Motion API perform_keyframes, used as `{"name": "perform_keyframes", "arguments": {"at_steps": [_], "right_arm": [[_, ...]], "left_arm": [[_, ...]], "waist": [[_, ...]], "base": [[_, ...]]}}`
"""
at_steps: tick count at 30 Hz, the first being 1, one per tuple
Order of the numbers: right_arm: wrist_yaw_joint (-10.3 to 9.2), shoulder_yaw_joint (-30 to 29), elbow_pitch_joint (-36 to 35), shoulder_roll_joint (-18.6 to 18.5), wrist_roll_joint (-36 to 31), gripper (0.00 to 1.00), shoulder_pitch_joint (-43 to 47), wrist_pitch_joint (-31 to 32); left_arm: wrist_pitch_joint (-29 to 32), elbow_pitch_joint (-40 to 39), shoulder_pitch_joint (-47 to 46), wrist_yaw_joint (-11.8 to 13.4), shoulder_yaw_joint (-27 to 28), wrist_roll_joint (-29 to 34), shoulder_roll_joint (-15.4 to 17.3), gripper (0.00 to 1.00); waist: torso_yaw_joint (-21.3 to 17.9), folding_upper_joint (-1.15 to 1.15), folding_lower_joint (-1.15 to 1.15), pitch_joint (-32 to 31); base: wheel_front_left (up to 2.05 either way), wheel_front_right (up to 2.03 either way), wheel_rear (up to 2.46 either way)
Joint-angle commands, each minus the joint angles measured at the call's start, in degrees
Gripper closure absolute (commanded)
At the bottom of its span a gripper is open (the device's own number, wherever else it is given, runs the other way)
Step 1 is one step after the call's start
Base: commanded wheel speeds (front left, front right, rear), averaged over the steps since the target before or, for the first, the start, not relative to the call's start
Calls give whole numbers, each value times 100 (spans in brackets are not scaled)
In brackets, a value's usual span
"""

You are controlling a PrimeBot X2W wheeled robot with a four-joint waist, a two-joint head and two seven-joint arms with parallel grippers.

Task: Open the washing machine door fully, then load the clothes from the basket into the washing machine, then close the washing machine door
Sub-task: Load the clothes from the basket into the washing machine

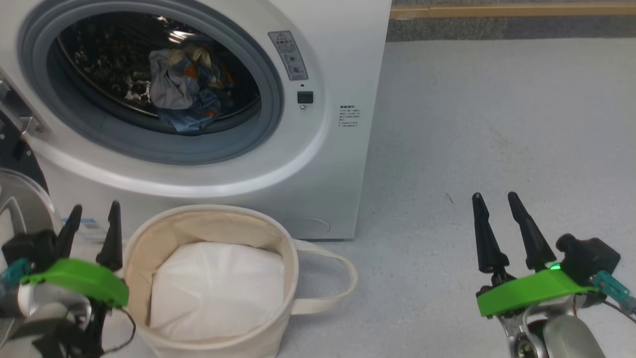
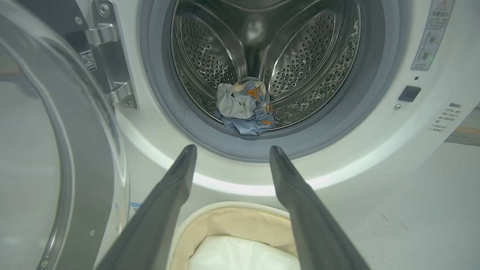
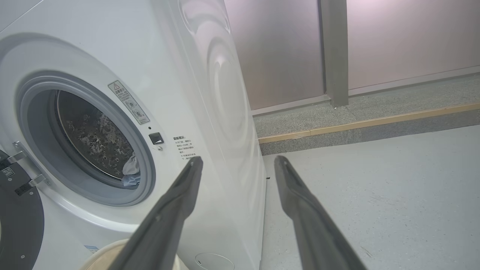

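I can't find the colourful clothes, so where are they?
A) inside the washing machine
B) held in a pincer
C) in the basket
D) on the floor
A: the clothes lie bunched in the drum of the washing machine, while the basket holds a plain white sheet.

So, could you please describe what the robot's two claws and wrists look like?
Both the left claw and right claw have two long, tapering black fingers on a bright green bracket, with a black camera block, a teal connector and a silvery metal wrist. A thin dark cable loops beneath the left one; a green light glows on the right one.
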Motion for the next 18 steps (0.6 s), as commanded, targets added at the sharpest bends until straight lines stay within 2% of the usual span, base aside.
{"name": "perform_keyframes", "arguments": {"at_steps": [1,9,18], "right_arm": [[6,99,-225,-7,65,0,-9,18],[6,124,-188,-7,108,0,91,21],[6,109,-220,-7,90,0,147,105]], "left_arm": [[-72,-406,-10,82,351,54,351,0],[-73,-1551,990,523,716,-5,691,0],[-18,-2097,1519,974,856,27,993,0]], "waist": [[12,0,1,-61],[-122,0,1,-281],[-219,0,1,-452]], "base": [[0,0,0],[0,0,0],[0,0,0]]}}
